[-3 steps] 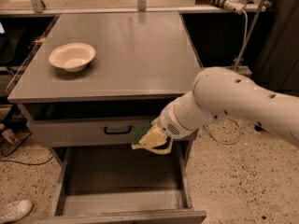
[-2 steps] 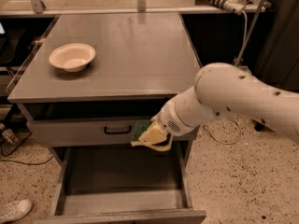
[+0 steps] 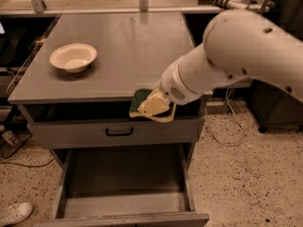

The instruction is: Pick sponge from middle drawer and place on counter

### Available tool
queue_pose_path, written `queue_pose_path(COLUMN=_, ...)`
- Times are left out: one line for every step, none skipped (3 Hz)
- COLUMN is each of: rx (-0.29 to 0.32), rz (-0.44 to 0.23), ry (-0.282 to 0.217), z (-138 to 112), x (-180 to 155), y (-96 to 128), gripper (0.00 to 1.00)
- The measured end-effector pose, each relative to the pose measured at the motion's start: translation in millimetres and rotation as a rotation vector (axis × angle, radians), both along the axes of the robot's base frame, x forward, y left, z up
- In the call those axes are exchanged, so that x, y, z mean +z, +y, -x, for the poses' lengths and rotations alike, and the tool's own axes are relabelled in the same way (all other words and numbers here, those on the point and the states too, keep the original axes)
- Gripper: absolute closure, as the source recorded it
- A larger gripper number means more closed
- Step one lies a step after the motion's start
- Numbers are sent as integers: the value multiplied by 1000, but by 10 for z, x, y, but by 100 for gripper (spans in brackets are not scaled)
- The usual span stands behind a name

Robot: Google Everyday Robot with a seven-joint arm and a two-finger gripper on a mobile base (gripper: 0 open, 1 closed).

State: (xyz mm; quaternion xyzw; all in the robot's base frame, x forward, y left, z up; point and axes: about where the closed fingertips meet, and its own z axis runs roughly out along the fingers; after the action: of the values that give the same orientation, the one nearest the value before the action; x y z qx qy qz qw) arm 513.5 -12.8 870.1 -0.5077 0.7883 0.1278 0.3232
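Note:
My gripper (image 3: 150, 107) is shut on the sponge (image 3: 139, 99), whose dark green face shows to the left of the cream fingers (image 3: 154, 104). It holds the sponge at the front edge of the grey counter (image 3: 123, 51), right of centre, just above the drawer front with a black handle (image 3: 119, 132). The middle drawer (image 3: 124, 179) stands pulled open below, its bare grey interior showing nothing inside. The white arm reaches in from the right.
A cream bowl (image 3: 73, 57) sits on the counter's left side. A white shoe (image 3: 15, 213) lies on the speckled floor at lower left. Cables hang right of the cabinet.
The gripper has risen with the sponge from in front of the upper drawer front to the counter's front edge. The arm has lifted.

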Motion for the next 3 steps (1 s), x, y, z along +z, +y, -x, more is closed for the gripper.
queue_pose_path(rx=1, rz=-7, ry=-13, z=-29, x=83, y=16, gripper=100)
queue_pose_path(rx=-5, rz=-10, ry=-26, z=-71, x=123, y=24, gripper=100)
queue_pose_path(rx=11, rz=-34, ry=-48, z=-303, x=305, y=144, gripper=100)
